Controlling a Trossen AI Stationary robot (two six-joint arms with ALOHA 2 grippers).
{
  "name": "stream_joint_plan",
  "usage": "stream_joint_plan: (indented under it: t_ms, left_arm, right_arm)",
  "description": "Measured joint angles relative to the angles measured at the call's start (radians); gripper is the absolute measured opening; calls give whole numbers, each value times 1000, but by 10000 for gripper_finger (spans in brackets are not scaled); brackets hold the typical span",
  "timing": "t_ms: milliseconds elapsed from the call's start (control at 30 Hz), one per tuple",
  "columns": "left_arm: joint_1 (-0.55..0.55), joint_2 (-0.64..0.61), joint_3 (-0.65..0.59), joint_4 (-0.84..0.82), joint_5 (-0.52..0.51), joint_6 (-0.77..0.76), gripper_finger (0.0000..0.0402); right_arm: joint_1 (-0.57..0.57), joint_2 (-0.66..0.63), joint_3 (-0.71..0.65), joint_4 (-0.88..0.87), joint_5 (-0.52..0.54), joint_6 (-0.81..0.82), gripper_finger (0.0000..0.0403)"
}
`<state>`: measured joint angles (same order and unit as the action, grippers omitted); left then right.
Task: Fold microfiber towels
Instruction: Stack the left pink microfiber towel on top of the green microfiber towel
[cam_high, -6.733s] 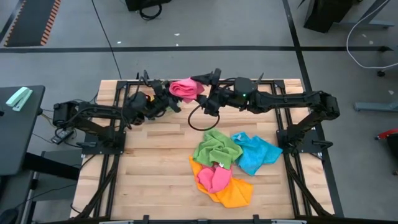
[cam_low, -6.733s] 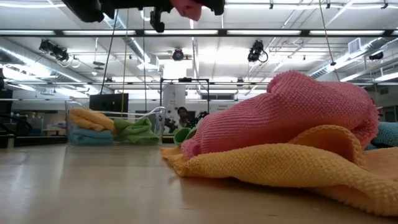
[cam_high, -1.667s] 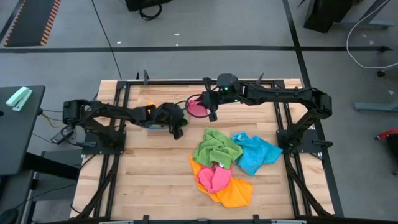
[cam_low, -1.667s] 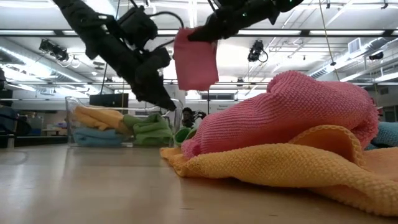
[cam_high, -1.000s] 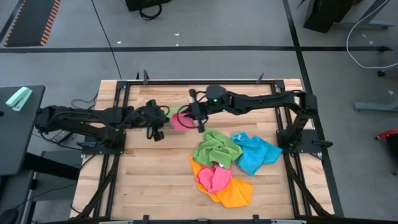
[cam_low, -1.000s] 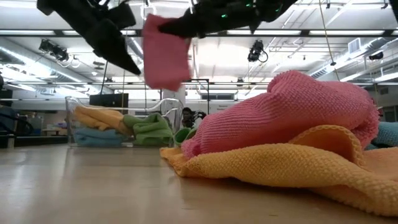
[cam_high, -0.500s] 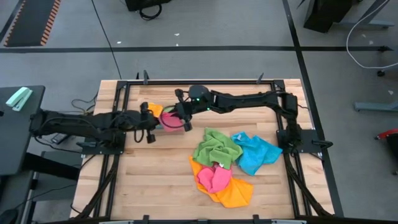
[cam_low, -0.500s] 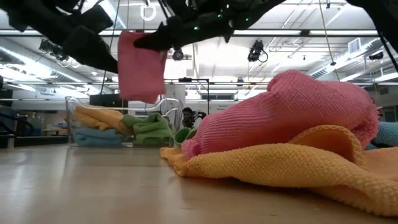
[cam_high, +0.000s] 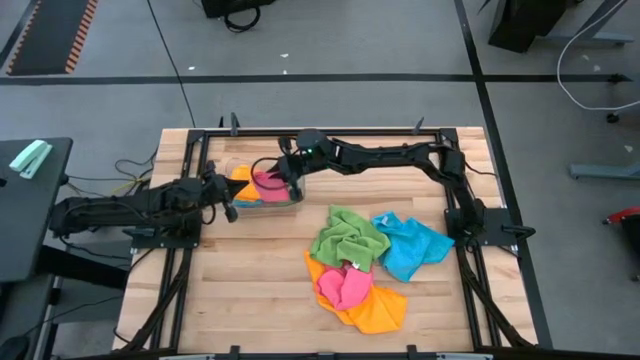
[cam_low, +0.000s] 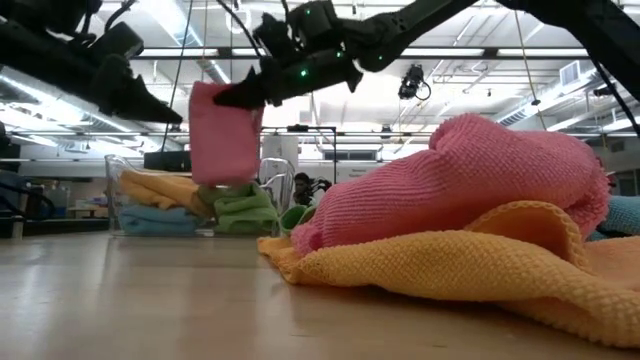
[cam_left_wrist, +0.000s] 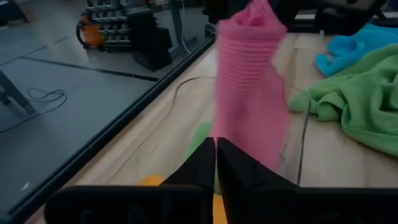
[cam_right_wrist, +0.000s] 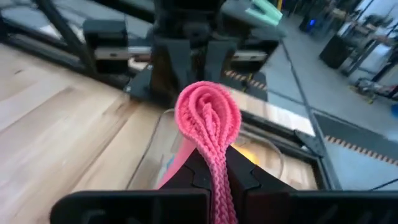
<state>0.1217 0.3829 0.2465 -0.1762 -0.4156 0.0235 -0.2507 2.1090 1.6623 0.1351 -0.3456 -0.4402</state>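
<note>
Bin (cam_high: 290, 204) holds folded towels (cam_low: 165, 205) beneath hanging pink towel (cam_low: 224, 133).

high: overhead, straight down on whole worktop (cam_high: 250, 300) | low: worktop level, close behind towel pile (cam_low: 470, 230), faces room | left wrist: forward, near hanging pink towel (cam_left_wrist: 252, 93) | right wrist: same towel edge-on, very close | all share pink towel over clear bin (cam_low: 190, 205)
</note>
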Motion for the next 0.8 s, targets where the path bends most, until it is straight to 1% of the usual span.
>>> stream_joint_plan:
  t_ms: [167,467,800]
  left_arm:
    - [0,-33,-25,-1,1,-38,27]
    - [0,-31,-26,48,1,-46,11]
    - [0,-30,-26,47,1,-83,33]
  right_arm:
    - [-14,7,0,-18,-13,41,14]
    - [-10,1,0,-40,-13,60,14]
    - [-30,7,-27,-93,80,89,14]
